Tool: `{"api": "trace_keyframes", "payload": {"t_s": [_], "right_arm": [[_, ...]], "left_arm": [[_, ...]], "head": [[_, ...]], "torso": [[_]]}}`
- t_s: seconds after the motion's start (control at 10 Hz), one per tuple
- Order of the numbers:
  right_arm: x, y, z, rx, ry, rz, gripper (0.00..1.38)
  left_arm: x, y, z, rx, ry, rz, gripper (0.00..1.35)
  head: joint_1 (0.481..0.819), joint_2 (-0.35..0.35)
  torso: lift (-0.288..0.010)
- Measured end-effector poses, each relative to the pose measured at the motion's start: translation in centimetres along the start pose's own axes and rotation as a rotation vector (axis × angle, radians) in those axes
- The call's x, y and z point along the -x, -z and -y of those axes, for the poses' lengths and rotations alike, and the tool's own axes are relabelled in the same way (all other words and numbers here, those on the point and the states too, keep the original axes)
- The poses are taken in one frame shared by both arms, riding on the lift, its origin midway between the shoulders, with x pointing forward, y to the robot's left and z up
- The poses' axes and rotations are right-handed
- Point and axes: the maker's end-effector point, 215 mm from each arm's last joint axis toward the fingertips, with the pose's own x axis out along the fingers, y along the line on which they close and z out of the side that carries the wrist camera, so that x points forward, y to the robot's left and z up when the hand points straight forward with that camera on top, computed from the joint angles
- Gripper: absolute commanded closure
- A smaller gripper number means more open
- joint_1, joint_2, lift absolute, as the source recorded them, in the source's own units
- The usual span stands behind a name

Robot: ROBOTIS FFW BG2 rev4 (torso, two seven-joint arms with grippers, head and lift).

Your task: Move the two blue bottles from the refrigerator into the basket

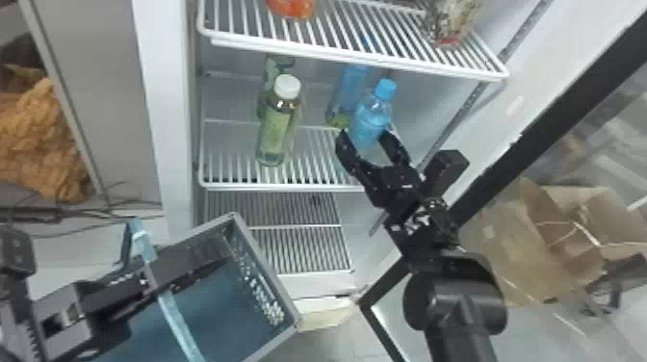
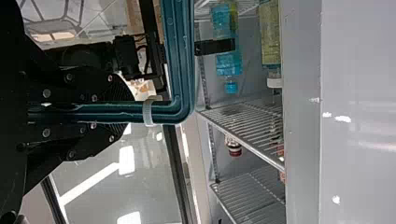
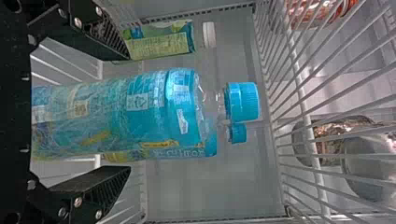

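Two clear plastic bottles with blue labels and blue caps stood upright on the white wire middle shelf (image 1: 231,180) of the refrigerator, toward its right side. The near blue bottle (image 1: 371,122) was between the fingers of the black right gripper (image 1: 364,140), which were spread wide, one on either side. In the right wrist view, gaps showed between this right gripper (image 3: 122,114) and the label. The far blue bottle (image 1: 353,86) stood just behind, slightly left.

The black left gripper (image 1: 150,277) was over the blue-grey rectangular basket (image 1: 266,269), in the near left of the scene, outside the refrigerator. In the left wrist view, its fingers were clamped together on the basket's blue plastic handle (image 2: 178,60), near a pale band (image 2: 149,111) and a rounded corner.

Left of the blue bottles, on the same shelf, stood a slender green-labelled bottle with a white cap (image 1: 275,132), with another greenish bottle (image 1: 275,67) behind it. The wire shelf above (image 1: 366,57) bore a round orange item (image 1: 291,6) at left and a mottled container (image 1: 450,26) at right. Brown cardboard (image 1: 544,236) lay outside, at right.
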Motion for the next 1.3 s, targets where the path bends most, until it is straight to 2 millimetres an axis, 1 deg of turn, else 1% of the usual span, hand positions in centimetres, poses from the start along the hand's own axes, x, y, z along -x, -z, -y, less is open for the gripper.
{"api": "trace_keyframes", "payload": {"t_s": [0.1, 0.2, 0.3, 0.4, 0.6, 0.7, 0.8, 1.1, 1.3], "right_arm": [[-0.1, 0.1, 0.3, 0.000, 0.004, -0.003, 0.92], [-0.1, 0.3, 0.7, -0.003, 0.012, -0.006, 1.02], [0.0, 0.5, 1.0, -0.006, 0.018, -0.012, 1.02], [0.2, 0.7, 0.9, -0.012, 0.017, -0.030, 1.21], [0.6, 1.1, 1.0, -0.025, 0.017, -0.048, 1.26], [1.1, 1.1, 1.2, -0.042, 0.020, -0.043, 1.26], [2.0, 0.9, 0.9, -0.071, 0.015, -0.031, 1.26], [5.4, -1.3, -1.0, -0.121, -0.028, 0.013, 1.26], [8.0, -1.9, -2.8, -0.169, -0.067, 0.014, 1.26]], "left_arm": [[0.0, 0.0, 0.0, 0.000, 0.002, 0.000, 1.19], [0.0, 0.0, 0.1, 0.000, 0.002, 0.000, 1.19], [-0.1, 0.0, 0.1, 0.000, 0.004, 0.001, 1.19], [-0.1, 0.0, 0.1, 0.000, 0.005, 0.002, 1.19], [-0.2, 0.1, 0.1, 0.002, 0.007, 0.000, 1.19], [-0.2, 0.0, 0.1, 0.002, 0.008, 0.000, 1.19], [-0.2, 0.0, 0.2, 0.000, 0.008, 0.000, 1.19], [-0.3, 0.0, 0.2, 0.000, 0.010, 0.001, 1.19], [-0.3, 0.0, 0.2, 0.002, 0.012, 0.002, 1.19]], "head": [[0.695, -0.322], [0.695, -0.325], [0.695, -0.330], [0.695, -0.331], [0.695, -0.335], [0.695, -0.338], [0.695, -0.343], [0.695, -0.350], [0.695, -0.350]], "torso": [[-0.216], [-0.216], [-0.216], [-0.216], [-0.216], [-0.216], [-0.216], [-0.216], [-0.216]]}}
